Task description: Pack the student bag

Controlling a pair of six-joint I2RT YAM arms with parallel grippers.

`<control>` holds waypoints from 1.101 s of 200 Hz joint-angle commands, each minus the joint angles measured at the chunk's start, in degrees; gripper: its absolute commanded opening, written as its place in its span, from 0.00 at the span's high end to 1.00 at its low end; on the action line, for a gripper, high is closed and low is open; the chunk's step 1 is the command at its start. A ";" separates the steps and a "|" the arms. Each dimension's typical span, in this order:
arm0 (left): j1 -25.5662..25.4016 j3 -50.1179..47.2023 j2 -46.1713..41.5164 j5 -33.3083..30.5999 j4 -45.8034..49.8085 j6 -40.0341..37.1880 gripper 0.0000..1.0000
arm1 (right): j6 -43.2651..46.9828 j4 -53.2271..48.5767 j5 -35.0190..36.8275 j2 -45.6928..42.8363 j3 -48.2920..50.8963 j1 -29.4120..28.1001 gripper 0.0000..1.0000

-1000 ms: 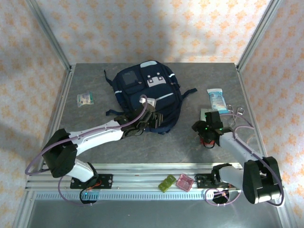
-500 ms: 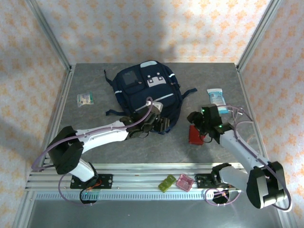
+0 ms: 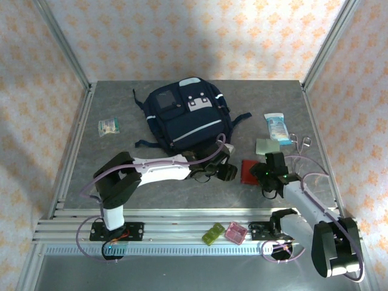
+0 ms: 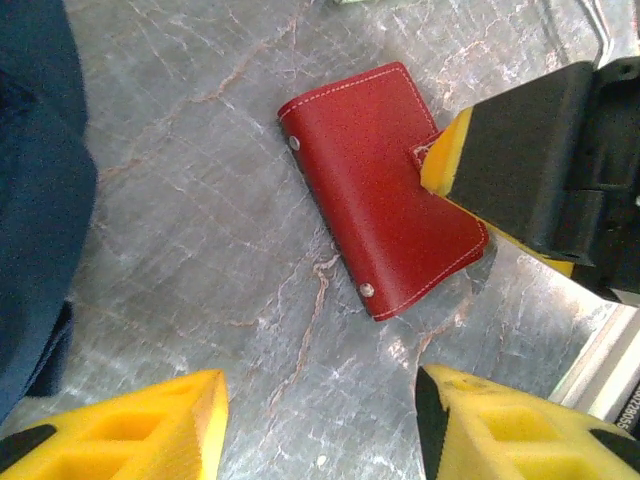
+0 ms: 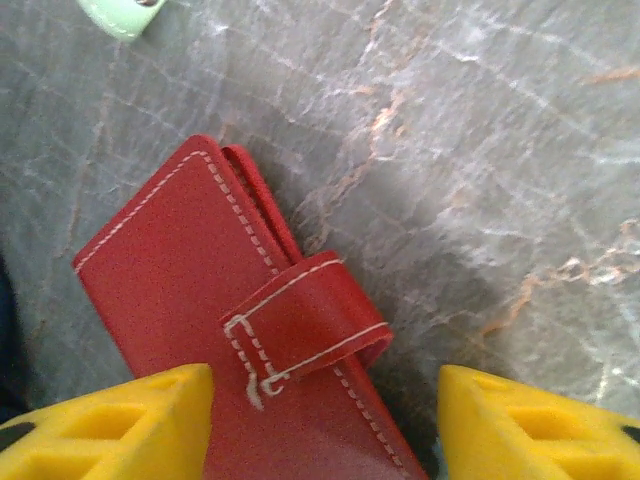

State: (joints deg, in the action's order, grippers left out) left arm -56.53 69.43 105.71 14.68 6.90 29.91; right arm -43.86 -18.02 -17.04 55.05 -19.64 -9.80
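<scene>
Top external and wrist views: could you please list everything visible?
student bag: 1, navy blue, back centre of table
wallet: 1, red, flat, front right of bag
packet: 1, green-white, table's left
soft pack: 1, white-blue, table's right
pad: 1, pale green, beside soft pack
metal item: 1, silver, right of pad, unidentifiable
green box: 1, green, front rail
pink box: 1, pink, front rail
table: 1, grey marbled, under everything
left hand: 1, yellow fingertips, open, facing wallet
right hand: 1, yellow fingertips, open, over wallet's strap
</scene>
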 commanded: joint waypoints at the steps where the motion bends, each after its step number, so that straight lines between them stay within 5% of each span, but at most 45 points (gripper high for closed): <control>1: -0.30 2.67 2.16 1.96 1.64 -1.01 0.51 | -0.96 8.75 -8.10 -1.32 1.70 -2.13 0.44; 39: -0.30 4.55 6.97 0.99 3.33 -0.98 0.59 | -0.53 14.26 -10.13 -3.98 3.87 -2.28 0.54; 97: -0.33 8.52 11.93 -2.06 4.71 -0.81 0.61 | -2.72 12.88 -4.80 -0.44 5.31 -2.14 0.50; 152: -0.26 6.84 7.27 -3.95 4.15 0.00 0.60 | -2.95 7.80 -1.65 -8.72 4.61 -0.68 0.47; 220: -0.02 13.79 15.13 -6.70 8.29 -1.21 0.63 | -2.73 17.32 -7.72 -0.29 6.16 0.11 0.51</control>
State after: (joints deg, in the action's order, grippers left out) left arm -56.53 81.10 117.69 10.24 12.32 29.95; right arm -46.50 -5.69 -22.52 53.04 -14.39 -9.91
